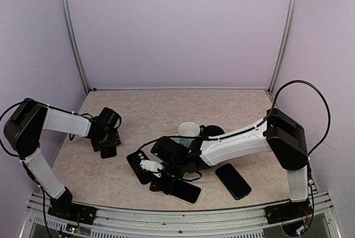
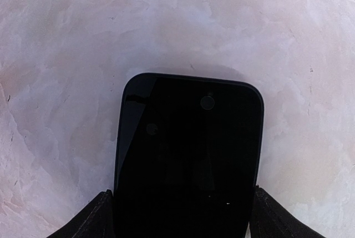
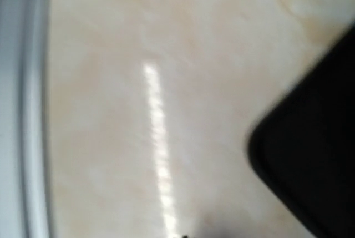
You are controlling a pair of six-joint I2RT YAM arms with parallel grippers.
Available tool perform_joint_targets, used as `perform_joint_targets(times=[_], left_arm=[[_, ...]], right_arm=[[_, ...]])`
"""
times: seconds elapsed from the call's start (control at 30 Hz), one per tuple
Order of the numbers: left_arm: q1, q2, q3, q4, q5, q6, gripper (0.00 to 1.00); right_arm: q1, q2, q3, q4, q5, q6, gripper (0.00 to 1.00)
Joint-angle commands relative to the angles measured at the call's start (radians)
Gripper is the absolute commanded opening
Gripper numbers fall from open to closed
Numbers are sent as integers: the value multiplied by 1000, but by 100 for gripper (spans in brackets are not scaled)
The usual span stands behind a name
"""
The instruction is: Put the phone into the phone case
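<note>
A glossy black phone (image 2: pixel 188 155) lies face up between my left gripper's fingers (image 2: pixel 97 218), which press against its two long sides. In the top view that left gripper (image 1: pixel 108 145) is at the table's left with the phone (image 1: pixel 108 152) under it. A matte black flat piece that looks like the phone case (image 1: pixel 136 163) lies near the middle front. My right gripper (image 1: pixel 162 181) hovers low beside it, shut with nothing in it. The blurred right wrist view shows no fingers, only a dark rounded corner (image 3: pixel 313 166) over the table.
Two more black phones lie at the front, one (image 1: pixel 186 192) just under the right gripper and one (image 1: pixel 233 181) further right. A white mug (image 1: pixel 188 130) and a black round object (image 1: pixel 213 132) stand behind the right arm. The metal rail (image 3: pixel 28 138) runs along the near edge.
</note>
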Motion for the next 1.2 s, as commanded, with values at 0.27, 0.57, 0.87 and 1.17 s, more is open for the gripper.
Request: perform_joint_targets(times=[0.27, 0.57, 0.87, 1.17], left_arm=[[-4, 58, -96, 36, 212, -68, 66], [-9, 64, -135, 83, 257, -95, 44], [-34, 22, -134, 43, 235, -116, 20], [-159, -151, -209, 90, 123, -231, 5]], right_arm=[[-78, -95, -178, -48, 343, 140, 0], [-95, -175, -209, -92, 411, 102, 0], [-96, -215, -141, -61, 377, 100, 0], [-95, -45, 129, 107, 101, 261, 17]])
